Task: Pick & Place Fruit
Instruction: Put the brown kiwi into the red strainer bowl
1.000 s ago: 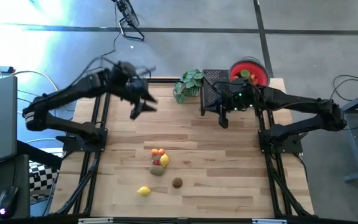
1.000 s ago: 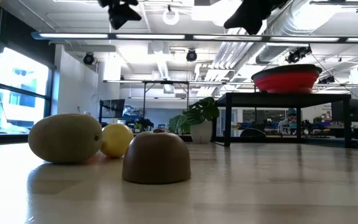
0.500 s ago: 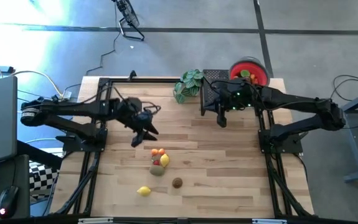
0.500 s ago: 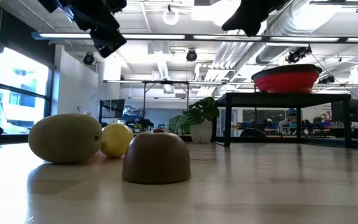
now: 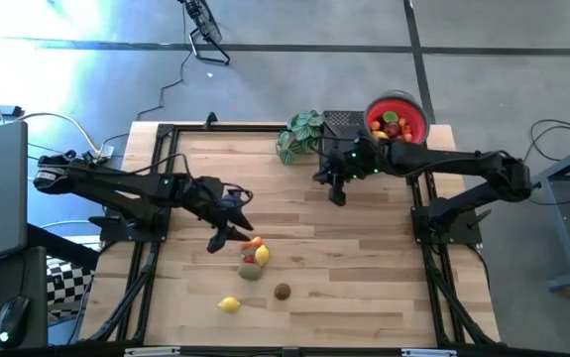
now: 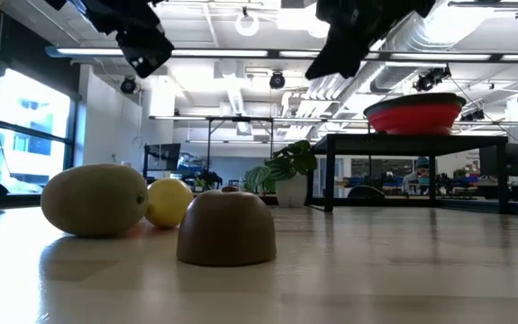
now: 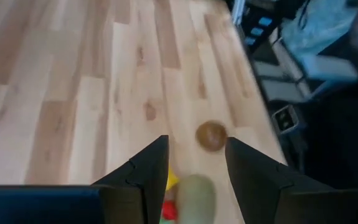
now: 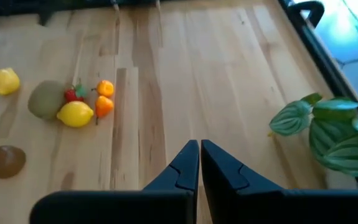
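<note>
Left gripper (image 5: 233, 234) hovers fingers spread, empty, directly over the fruit cluster (image 5: 253, 256): oranges, strawberry, lemon, kiwi just under its tips. Brown fruit (image 7: 211, 134) just past, second lemon (image 5: 229, 304) further out. Right gripper (image 5: 336, 191) fingers pinched together, empty, up beside the leafy plant (image 5: 299, 132); red bowl (image 5: 398, 116) with fruit behind it.

The robot has two slender, dark, jointed arms on black frame bases, each ending in a gripper, the left gripper (image 5: 231, 234) and right gripper (image 5: 337, 194), with two angular black fingers (image 7: 148, 174).
</note>
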Motion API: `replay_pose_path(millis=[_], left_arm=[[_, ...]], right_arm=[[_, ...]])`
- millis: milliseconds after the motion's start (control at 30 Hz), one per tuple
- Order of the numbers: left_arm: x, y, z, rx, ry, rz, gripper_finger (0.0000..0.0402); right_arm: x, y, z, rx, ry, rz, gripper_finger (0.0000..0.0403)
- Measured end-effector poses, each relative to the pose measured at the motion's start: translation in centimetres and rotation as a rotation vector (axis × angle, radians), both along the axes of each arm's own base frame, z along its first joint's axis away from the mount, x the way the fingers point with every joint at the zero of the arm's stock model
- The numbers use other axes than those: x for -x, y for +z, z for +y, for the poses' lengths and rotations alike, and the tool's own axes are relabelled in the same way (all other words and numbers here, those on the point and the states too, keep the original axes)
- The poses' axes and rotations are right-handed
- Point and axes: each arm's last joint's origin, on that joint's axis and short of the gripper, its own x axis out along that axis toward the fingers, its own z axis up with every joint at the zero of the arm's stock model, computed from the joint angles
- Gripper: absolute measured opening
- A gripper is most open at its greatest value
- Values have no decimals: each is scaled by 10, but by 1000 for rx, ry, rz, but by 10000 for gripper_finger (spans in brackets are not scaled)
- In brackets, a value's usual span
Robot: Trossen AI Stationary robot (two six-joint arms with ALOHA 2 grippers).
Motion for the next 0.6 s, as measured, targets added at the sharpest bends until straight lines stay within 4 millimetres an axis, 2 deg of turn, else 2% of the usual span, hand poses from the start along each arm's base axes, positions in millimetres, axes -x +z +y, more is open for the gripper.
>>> replay_pose_path(millis=[167,367,600], left_arm=[[-2,5,-11,52,52,-39,154],[6,6,-45,-57,140,-74,154],[23,7,-83,50,242,-75,154]], right_arm=[[-6,-7,2,-80,39,11,11],[-12,-9,18,-95,106,11,11],[-15,-9,43,-95,191,15,11]])
